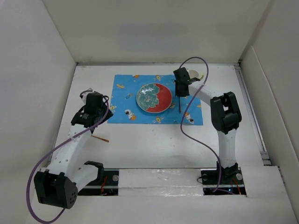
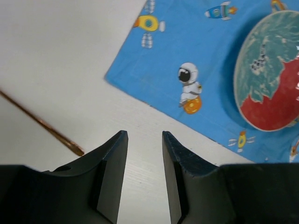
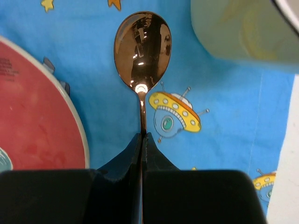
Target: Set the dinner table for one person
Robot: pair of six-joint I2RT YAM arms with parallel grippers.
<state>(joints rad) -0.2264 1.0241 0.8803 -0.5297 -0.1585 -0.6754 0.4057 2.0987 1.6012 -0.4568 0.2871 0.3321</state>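
Note:
The dinner table [image 1: 154,144] is a white top with a blue space-print mat [image 1: 126,100] on it. A red and green plate [image 1: 154,98] sits on the mat. My right gripper [image 1: 180,89] is shut on a copper spoon [image 3: 142,46] and holds it over the mat, just right of the plate [image 3: 37,107]. Its jaws [image 3: 141,136] pinch the handle. A pale cup [image 3: 243,32] stands beyond the spoon to the right. My left gripper [image 1: 99,117] hangs open and empty [image 2: 145,137] over bare table near the mat's near left corner [image 2: 140,79].
A thin copper utensil handle [image 1: 100,138] lies on the table near my left gripper and also shows in the left wrist view [image 2: 42,123]. White walls [image 1: 56,42] close in the table on three sides. The arm bases stand at the near edge.

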